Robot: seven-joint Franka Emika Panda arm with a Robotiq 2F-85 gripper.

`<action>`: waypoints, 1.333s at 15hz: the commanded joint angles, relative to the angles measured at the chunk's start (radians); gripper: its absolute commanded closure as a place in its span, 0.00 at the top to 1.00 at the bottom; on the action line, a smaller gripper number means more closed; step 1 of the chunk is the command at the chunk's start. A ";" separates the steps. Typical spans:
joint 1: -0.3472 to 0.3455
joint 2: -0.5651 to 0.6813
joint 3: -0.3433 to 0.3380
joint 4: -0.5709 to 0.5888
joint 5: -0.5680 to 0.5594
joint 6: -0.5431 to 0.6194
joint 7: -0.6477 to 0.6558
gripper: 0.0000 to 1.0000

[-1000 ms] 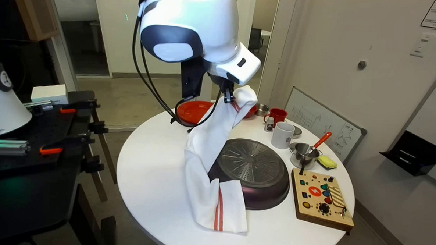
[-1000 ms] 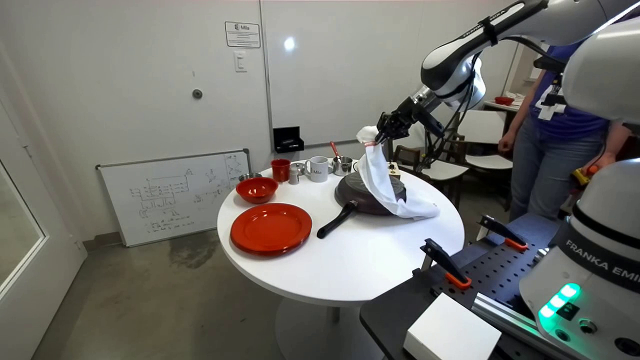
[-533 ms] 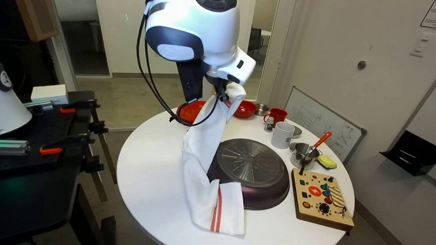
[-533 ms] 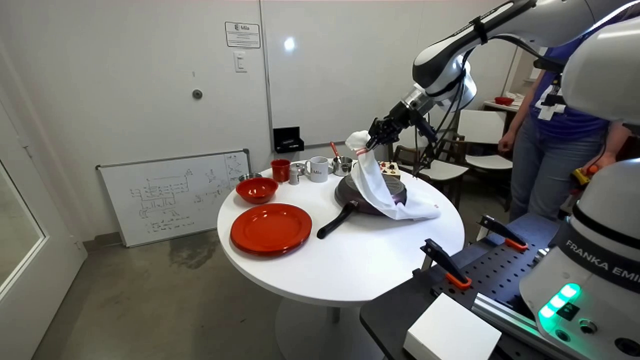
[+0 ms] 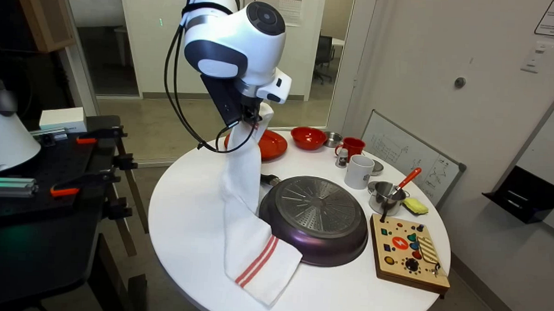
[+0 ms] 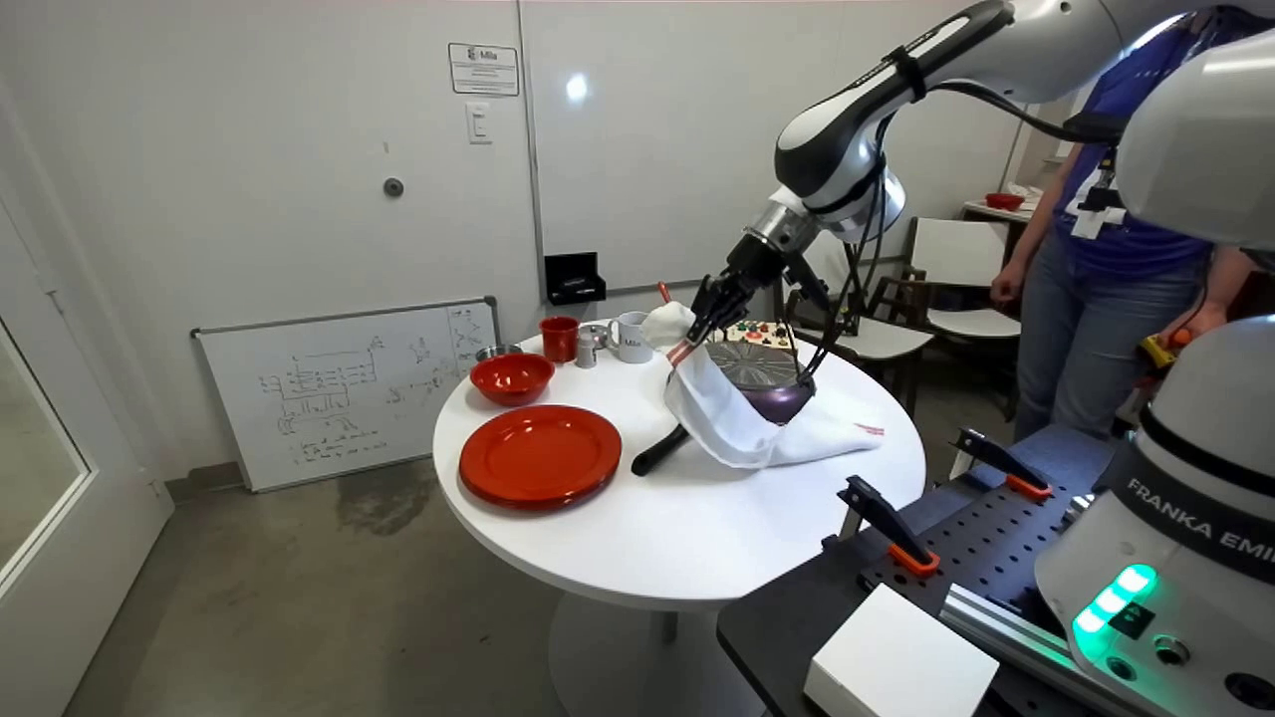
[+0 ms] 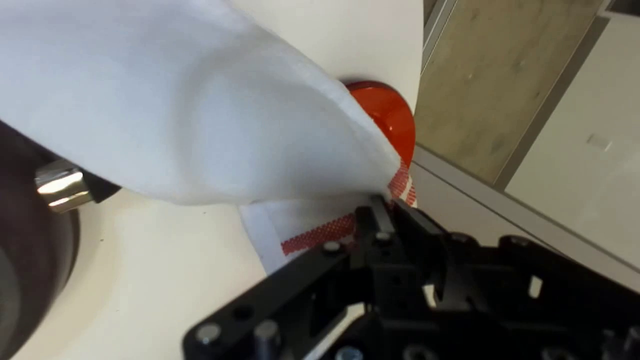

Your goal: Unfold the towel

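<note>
The towel, white with red stripes, hangs as a long bunched strip from my gripper. Its lower end, crossed by two red stripes, rests on the white tabletop beside the dark upturned pan. In an exterior view the towel sags in front of the pan and trails to the right over the table. The wrist view has my gripper with its fingers together on the striped end of the towel. A short corner hangs free past the fingertips. The cloth's inner folds are hidden.
Stacked red plates and a red bowl stand near the towel. The pan's black handle sticks out below the cloth. A white mug, a steel pot and a wooden button box lie beyond the pan.
My gripper has moved left in both exterior views and lower in an exterior view, taking the towel along. The cloth's lower end has turned and slid, and more of the pan shows.
</note>
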 commanded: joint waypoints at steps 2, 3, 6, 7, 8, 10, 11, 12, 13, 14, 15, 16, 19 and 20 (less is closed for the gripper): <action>0.118 -0.004 -0.072 0.005 -0.014 -0.055 -0.150 0.05; 0.142 0.000 -0.090 0.009 -0.017 -0.067 -0.181 0.05; 0.204 -0.007 -0.136 0.010 -0.010 -0.086 -0.290 0.05; 0.219 -0.015 -0.145 0.004 -0.008 -0.090 -0.327 0.05; 0.227 -0.017 -0.147 -0.002 -0.002 -0.098 -0.367 0.05; 0.242 -0.022 -0.147 -0.010 0.014 -0.117 -0.435 0.05; 0.246 -0.023 -0.144 -0.014 0.020 -0.123 -0.469 0.05; 0.250 -0.025 -0.139 -0.021 0.028 -0.121 -0.494 0.05; 0.255 -0.021 -0.135 -0.026 0.046 -0.109 -0.506 0.05; 0.264 -0.019 -0.134 -0.033 0.061 -0.091 -0.512 0.05; 0.271 -0.019 -0.132 -0.044 0.071 -0.063 -0.515 0.05; 0.281 -0.014 -0.132 -0.052 0.082 -0.036 -0.515 0.05; 0.332 -0.010 -0.149 -0.078 0.083 0.070 -0.497 0.05; 0.347 -0.009 -0.153 -0.088 0.076 0.103 -0.494 0.05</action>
